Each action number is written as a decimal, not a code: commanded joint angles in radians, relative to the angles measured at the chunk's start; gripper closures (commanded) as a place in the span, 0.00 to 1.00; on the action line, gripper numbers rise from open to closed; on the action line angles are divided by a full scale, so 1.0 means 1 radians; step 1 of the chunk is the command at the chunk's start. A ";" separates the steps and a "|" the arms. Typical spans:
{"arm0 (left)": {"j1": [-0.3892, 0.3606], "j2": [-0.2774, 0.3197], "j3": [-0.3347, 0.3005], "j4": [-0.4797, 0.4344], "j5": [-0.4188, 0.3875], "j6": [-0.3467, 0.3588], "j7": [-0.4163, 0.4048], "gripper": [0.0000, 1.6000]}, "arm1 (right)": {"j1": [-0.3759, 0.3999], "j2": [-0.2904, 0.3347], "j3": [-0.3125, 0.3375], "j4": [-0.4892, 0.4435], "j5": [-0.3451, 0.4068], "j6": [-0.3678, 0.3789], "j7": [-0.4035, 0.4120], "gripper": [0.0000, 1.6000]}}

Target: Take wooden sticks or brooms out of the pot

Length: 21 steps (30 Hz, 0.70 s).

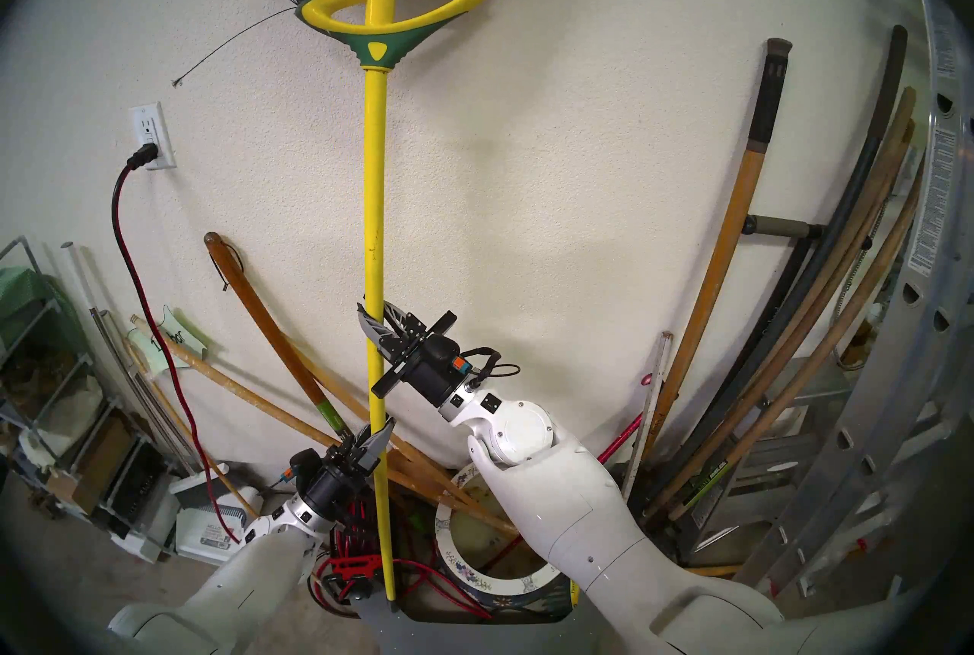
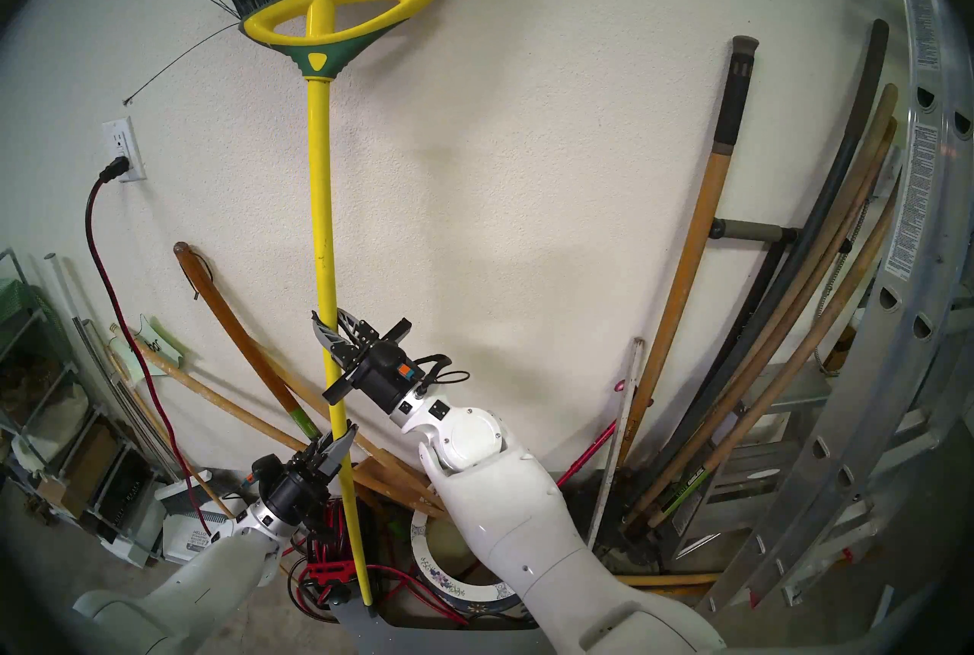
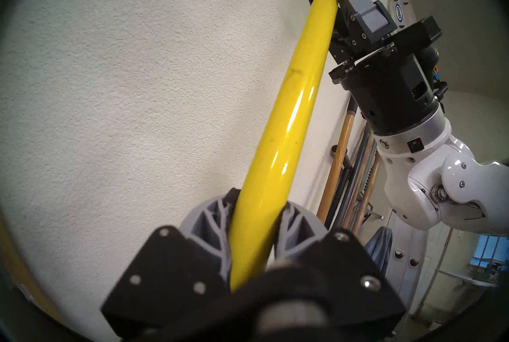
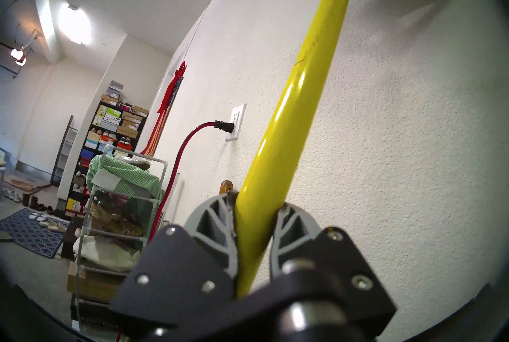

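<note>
The broom stands upright against the wall with its yellow pole vertical and its yellow-and-green head and dark bristles at the top. My right gripper is shut on the pole at mid-height. My left gripper is shut on it lower down. Both wrist views show the pole clamped between grey fingers. The pole's bottom end hangs just left of the flowered white-rimmed pot, outside its rim. Several tan wooden poles lean out of the pot to the left; my right forearm hides part of the pot.
A red-and-black cable reel sits beside the pole's bottom end, and its red cord runs to a wall outlet. A shelf rack stands at the left. Long-handled tools and an aluminium ladder lean at the right.
</note>
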 commanded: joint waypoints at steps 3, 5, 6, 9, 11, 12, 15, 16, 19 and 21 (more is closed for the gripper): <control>-0.013 -0.001 -0.008 -0.036 -0.018 0.012 -0.044 1.00 | 0.099 -0.058 0.000 -0.044 -0.003 0.000 0.010 1.00; -0.012 0.000 -0.009 -0.039 -0.019 0.014 -0.049 1.00 | 0.097 -0.063 0.001 -0.034 -0.004 0.001 0.010 1.00; -0.012 0.000 -0.010 -0.038 -0.020 0.015 -0.052 1.00 | 0.092 -0.065 0.001 -0.029 -0.004 0.003 0.009 1.00; -0.015 0.000 -0.013 -0.016 -0.024 0.014 -0.065 1.00 | 0.064 -0.065 -0.001 -0.017 -0.004 -0.005 0.004 1.00; -0.021 -0.001 -0.014 0.008 -0.027 0.013 -0.074 1.00 | 0.048 -0.054 -0.013 -0.014 0.002 -0.011 -0.013 1.00; -0.024 -0.002 -0.014 0.020 -0.026 0.012 -0.078 1.00 | 0.039 -0.048 -0.017 -0.012 0.004 -0.015 -0.020 1.00; -0.037 -0.004 -0.011 0.058 -0.023 0.011 -0.082 1.00 | 0.017 -0.035 -0.024 -0.011 0.005 -0.023 -0.031 1.00; -0.044 -0.006 -0.010 0.073 -0.022 0.011 -0.086 1.00 | 0.012 -0.033 -0.023 -0.011 0.004 -0.026 -0.032 1.00; -0.069 -0.017 -0.005 0.133 -0.019 0.007 -0.096 1.00 | -0.005 -0.029 -0.013 -0.009 -0.002 -0.034 -0.032 1.00; -0.077 -0.026 -0.004 0.155 -0.023 0.012 -0.099 1.00 | -0.011 -0.023 -0.010 -0.012 -0.003 -0.034 -0.033 1.00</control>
